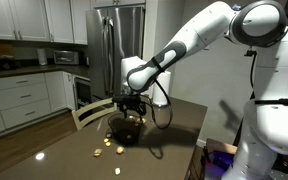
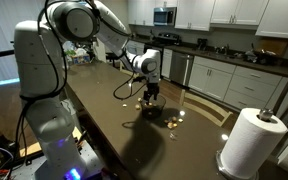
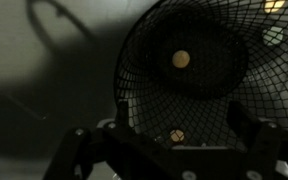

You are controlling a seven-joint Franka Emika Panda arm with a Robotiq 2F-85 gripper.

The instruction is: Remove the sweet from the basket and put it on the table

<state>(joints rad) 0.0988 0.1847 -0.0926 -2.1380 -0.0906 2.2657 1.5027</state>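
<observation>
The dark mesh basket (image 1: pixel 124 128) stands on the glossy brown table (image 1: pixel 174 125); it also shows in an exterior view (image 2: pixel 154 109), on the table (image 2: pixel 114 110). In the wrist view the basket (image 3: pixel 144 60) fills the right half, with a round tan sweet (image 3: pixel 181 59) on its bottom. A second sweet (image 3: pixel 176 135) shows lower down, between my fingers. My gripper (image 3: pixel 179 140) (image 1: pixel 132 106) is open, its fingers wide apart just above the basket rim. In both exterior views it hangs directly over the basket (image 2: pixel 152 93).
Several loose sweets (image 1: pixel 107 144) lie on the table beside the basket, also seen in an exterior view (image 2: pixel 171 122). A paper towel roll (image 2: pixel 249 140) stands at one table corner. A chair back (image 1: pixel 89 112) sits at the table's edge. A fridge (image 1: pixel 119 45) and kitchen counters stand behind.
</observation>
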